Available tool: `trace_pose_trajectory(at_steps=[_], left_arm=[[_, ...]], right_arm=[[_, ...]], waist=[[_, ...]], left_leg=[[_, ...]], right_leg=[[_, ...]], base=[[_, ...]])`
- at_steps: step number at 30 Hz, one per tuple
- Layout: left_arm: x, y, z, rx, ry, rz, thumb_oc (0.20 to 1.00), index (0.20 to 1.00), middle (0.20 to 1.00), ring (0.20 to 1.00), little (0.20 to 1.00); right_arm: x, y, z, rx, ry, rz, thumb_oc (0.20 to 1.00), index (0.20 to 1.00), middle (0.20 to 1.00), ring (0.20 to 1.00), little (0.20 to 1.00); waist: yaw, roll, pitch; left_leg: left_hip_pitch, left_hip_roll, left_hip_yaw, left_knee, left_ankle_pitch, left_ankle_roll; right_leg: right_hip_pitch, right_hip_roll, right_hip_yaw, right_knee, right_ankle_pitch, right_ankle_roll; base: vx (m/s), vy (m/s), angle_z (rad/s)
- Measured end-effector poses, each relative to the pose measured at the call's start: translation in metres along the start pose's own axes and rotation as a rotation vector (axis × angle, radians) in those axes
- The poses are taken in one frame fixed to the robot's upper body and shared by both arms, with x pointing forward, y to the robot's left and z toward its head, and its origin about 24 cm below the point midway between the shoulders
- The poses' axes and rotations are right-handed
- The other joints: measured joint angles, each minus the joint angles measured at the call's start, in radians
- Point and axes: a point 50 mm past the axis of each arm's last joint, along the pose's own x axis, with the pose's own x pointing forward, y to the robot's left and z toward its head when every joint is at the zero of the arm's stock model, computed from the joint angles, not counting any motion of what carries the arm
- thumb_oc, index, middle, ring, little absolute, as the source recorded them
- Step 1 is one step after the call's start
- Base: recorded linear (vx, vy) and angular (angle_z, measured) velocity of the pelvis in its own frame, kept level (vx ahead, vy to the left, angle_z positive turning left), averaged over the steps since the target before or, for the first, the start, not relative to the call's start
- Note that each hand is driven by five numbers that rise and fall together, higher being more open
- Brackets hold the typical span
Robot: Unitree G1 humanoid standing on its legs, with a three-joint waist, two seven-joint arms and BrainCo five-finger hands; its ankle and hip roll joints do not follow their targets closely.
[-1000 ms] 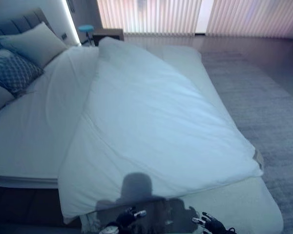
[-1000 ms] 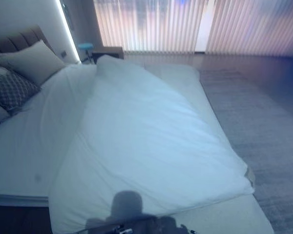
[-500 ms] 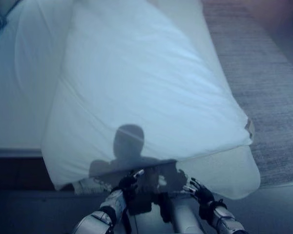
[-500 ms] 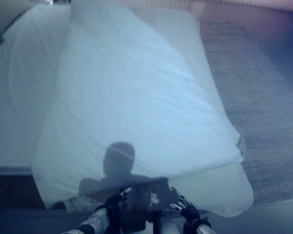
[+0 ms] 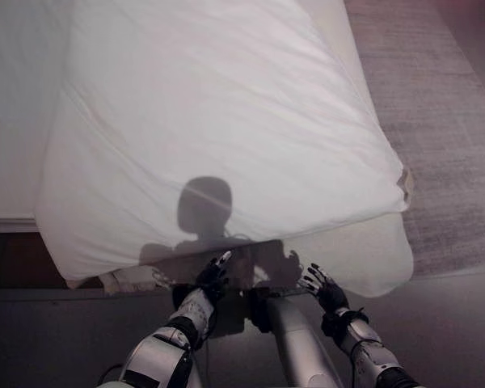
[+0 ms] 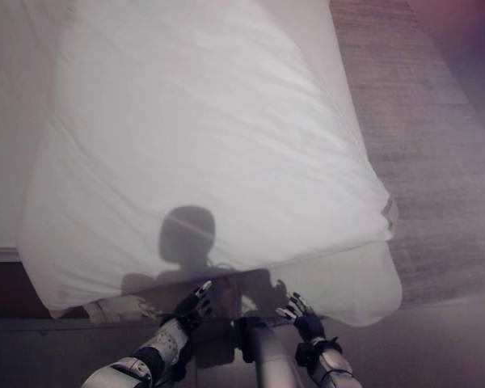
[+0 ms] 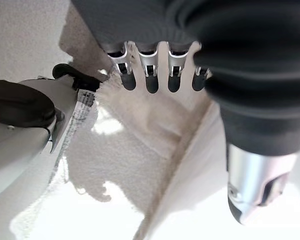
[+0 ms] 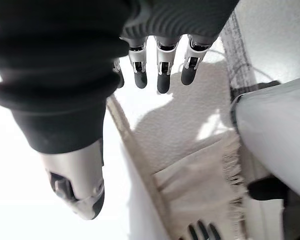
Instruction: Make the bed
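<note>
At the long side of the bed (image 5: 372, 259), I stood with both hands low and just short of the duvet's (image 5: 218, 137) near edge. My left hand (image 5: 211, 277) reached toward that edge with its fingers straight and relaxed, holding nothing. My right hand (image 5: 323, 288) hung beside it, fingers spread wide, also empty. In the wrist views a fringed cloth (image 7: 140, 125) lay under both hands, beside the bed's edge, and neither hand touched it.

The duvet lay on the bed but skewed across it. One corner (image 5: 402, 182) sat near the bed's foot, just short of the near side, and left the mattress corner bare below it. The other near corner (image 5: 65, 271) hung over the bed's near side. Off toward the bed's head, a strip of sheet (image 5: 16, 105) lay uncovered. The duvet's surface looked fairly smooth, with a few soft creases.

By my judgement the task was barely begun: the duvet was spread out, yet it needed turning square to the bed, drawing across to cover the bare sheet, and evening out along the foot. Nothing had been gripped yet. The head of the bed lay beyond my view, so I could not judge it.
</note>
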Motion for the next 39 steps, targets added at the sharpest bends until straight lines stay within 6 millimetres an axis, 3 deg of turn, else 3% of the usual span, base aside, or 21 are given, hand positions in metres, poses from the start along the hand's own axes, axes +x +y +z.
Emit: trace_pose_trajectory(at_steps=[3,11,21,22,24,25,26,35,39], left_arm=[[0.002,-0.007,0.009,-0.043,-0.024,-0.006,1.000,1.000,1.000,1.000,1.000],[0.005,-0.037,0.039,-0.137,-0.121,-0.049,1.000,1.000,1.000,1.000,1.000],[0.003,-0.047,0.054,-0.227,-0.185,-0.051,1.000,1.000,1.000,1.000,1.000],[0.003,-0.049,0.055,-0.240,-0.189,-0.055,0.636,0.636,0.636,0.636,0.636],[0.003,-0.051,0.056,-0.264,-0.194,-0.062,0.520,0.520,0.520,0.520,0.520],[0.003,-0.051,0.056,-0.266,-0.198,-0.062,0.520,0.520,0.520,0.520,0.520],[0.002,-0.050,0.057,-0.268,-0.207,-0.058,0.200,0.200,0.200,0.200,0.200],[-0.003,-0.069,0.069,-0.328,-0.268,-0.149,0.200,0.200,0.200,0.200,0.200],[-0.008,-0.086,0.069,-0.346,-0.284,-0.234,0.200,0.200,0.200,0.200,0.200]], right_arm=[[0.000,0.000,0.002,-0.004,-0.005,0.002,1.000,1.000,1.000,1.000,1.000],[-0.002,-0.005,0.004,-0.034,-0.005,0.006,1.000,1.000,1.000,1.000,1.000],[-0.002,-0.003,0.005,-0.036,-0.009,0.016,1.000,1.000,1.000,1.000,1.000],[-0.002,-0.003,0.005,-0.036,-0.009,0.017,1.000,1.000,1.000,1.000,1.000],[-0.002,-0.003,0.005,-0.036,-0.009,0.015,1.000,1.000,1.000,1.000,1.000],[-0.002,-0.003,0.005,-0.036,-0.009,0.015,1.000,1.000,1.000,1.000,1.000],[-0.002,-0.003,0.005,-0.036,-0.009,0.015,1.000,1.000,1.000,1.000,1.000],[-0.002,0.000,0.003,-0.036,-0.005,0.024,1.000,1.000,1.000,1.000,1.000],[-0.001,0.003,0.004,-0.013,-0.012,0.029,1.000,1.000,1.000,1.000,1.000]], waist=[[-0.024,-0.003,0.000],[-0.027,-0.008,-0.003],[-0.047,-0.021,-0.012],[-0.046,-0.021,-0.012],[-0.045,-0.021,-0.012],[-0.045,-0.021,-0.012],[-0.045,-0.021,-0.012],[-0.036,-0.020,-0.012],[-0.010,-0.018,-0.011]], left_leg=[[-0.016,0.004,0.005,0.007,-0.003,0.003],[-0.040,0.010,0.010,0.011,-0.007,-0.001],[-0.040,0.007,0.023,0.013,-0.007,0.000],[-0.041,0.007,0.023,0.013,-0.007,0.001],[-0.040,0.006,0.025,0.013,-0.006,0.001],[-0.040,0.006,0.025,0.013,-0.006,0.002],[-0.040,0.006,0.025,0.013,-0.006,0.003],[-0.037,-0.005,0.025,0.011,0.000,0.010],[-0.031,-0.009,0.026,0.003,0.003,0.014]], right_leg=[[-0.013,0.005,0.005,-0.010,0.009,-0.006],[-0.037,0.011,0.009,-0.016,0.013,-0.008],[-0.043,0.009,0.022,-0.016,0.016,-0.005],[-0.045,0.009,0.023,-0.016,0.017,-0.006],[-0.045,0.009,0.025,-0.015,0.017,-0.006],[-0.045,0.009,0.025,-0.015,0.018,-0.006],[-0.045,0.009,0.025,-0.014,0.018,-0.005],[-0.046,-0.003,0.025,-0.007,0.020,-0.003],[-0.042,-0.006,0.027,-0.007,0.020,-0.003]], base=[[-0.02,0.011,-0.11],[-0.01,-0.004,-0.03],[0.00,-0.001,-0.01],[0.00,0.000,0.00],[0.00,0.000,0.00],[0.00,0.000,0.00],[0.00,0.000,0.00],[0.00,0.000,0.00],[0.00,0.000,0.00]])
